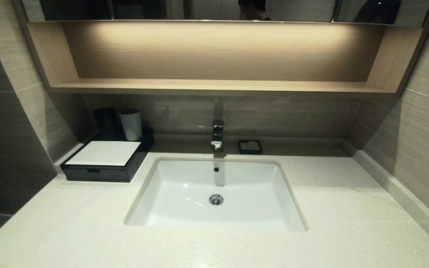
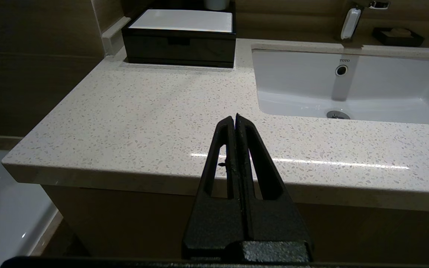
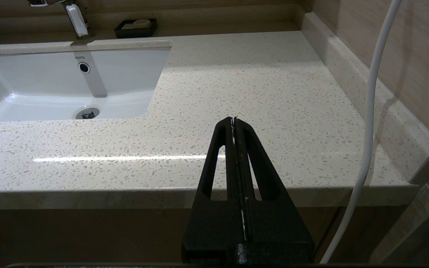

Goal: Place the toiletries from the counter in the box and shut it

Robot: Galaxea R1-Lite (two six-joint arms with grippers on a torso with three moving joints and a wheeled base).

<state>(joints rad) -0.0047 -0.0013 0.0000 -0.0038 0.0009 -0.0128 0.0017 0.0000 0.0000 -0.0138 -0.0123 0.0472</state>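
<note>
**Counter cleared, box shut, both arms parked**

Nearest: showing the left gripper (image 2: 235, 117) hanging off the front edge of the counter (image 1: 348, 208), jaws clenched tip to tip and gripping nothing. Showing the right gripper (image 3: 234, 120) likewise, off the front edge on the other side of the sink (image 1: 251, 175), clenched and empty, with a white cable (image 3: 371, 111) hanging beside it.

Middle: finding no toiletries anywhere on the speckled stone or in the sink, in any view. Taking them, as a judgement only, to be inside the box already, or not laid out at all.

Far left: locating the box (image 1: 104, 152) in the back corner, touching the wall, its drawer (image 1: 99, 174) sitting flush with the front. Judging the box stiff and light enough to slide on the smooth stone if tugged; advising a hold at the notch (image 1: 93, 170), pulling straight out, should the drawer need working. Expecting any toiletries to be light, thin and slippery, best pinched across the narrow side.

Behind: noting a black tumbler (image 1: 105, 123) and a white tumbler (image 1: 131, 124) at the back of the box, the tap (image 1: 217, 134) and a dish (image 1: 250, 146) beyond the sink, and a shelf (image 1: 218, 85) above.
</note>
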